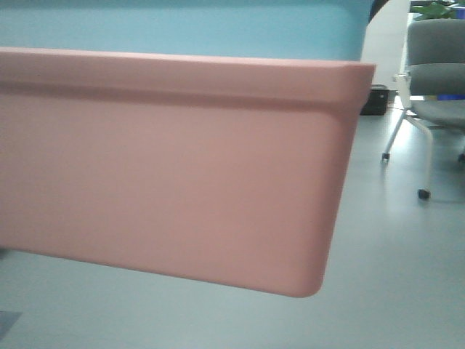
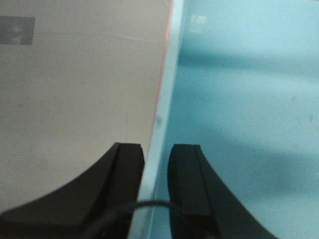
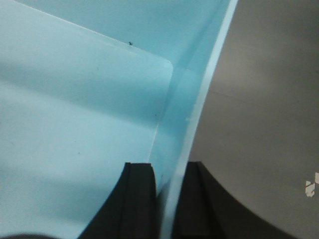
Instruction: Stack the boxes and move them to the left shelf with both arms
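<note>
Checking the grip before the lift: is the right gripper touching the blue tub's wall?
Touching. Right wrist view: the right gripper clamps the blue tub wall, a finger flush against each face.

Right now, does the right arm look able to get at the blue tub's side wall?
Probably yes: the right gripper straddles the wall of the blue tub, one finger inside and one outside, with nothing visible between them and the plastic.
</note>
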You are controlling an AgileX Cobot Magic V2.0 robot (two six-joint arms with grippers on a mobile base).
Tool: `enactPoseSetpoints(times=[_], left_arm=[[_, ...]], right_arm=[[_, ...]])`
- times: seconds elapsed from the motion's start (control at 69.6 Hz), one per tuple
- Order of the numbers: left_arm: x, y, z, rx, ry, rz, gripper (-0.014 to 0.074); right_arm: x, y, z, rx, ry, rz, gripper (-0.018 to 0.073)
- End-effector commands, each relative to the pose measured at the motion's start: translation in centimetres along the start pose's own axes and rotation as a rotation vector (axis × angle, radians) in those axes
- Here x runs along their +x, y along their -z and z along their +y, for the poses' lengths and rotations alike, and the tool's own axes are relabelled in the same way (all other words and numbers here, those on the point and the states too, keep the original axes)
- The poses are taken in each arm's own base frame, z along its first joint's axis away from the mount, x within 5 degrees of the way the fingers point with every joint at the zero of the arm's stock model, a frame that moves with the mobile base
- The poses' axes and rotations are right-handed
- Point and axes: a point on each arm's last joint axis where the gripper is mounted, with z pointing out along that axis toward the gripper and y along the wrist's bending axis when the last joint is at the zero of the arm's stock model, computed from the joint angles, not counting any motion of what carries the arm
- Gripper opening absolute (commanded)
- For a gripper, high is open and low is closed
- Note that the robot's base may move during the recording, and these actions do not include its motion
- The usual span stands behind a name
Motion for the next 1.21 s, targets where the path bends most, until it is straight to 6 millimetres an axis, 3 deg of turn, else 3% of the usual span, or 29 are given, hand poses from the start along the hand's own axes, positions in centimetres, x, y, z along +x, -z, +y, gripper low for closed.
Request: enactPoseSetpoints(times=[0.0, 1.193], left_arm=[[-1.56, 3.76, -3.00, 0.309, 0.030, -0.199, -0.0012], [-1.56, 3.76, -3.00, 0.309, 0.030, -0.199, -0.0012]], right_arm=[[-2.40, 2.81, 2.09, -0.283, 0.004, -0.234, 0.0058], [-2.40, 2.81, 2.09, -0.283, 0.004, -0.234, 0.0058]])
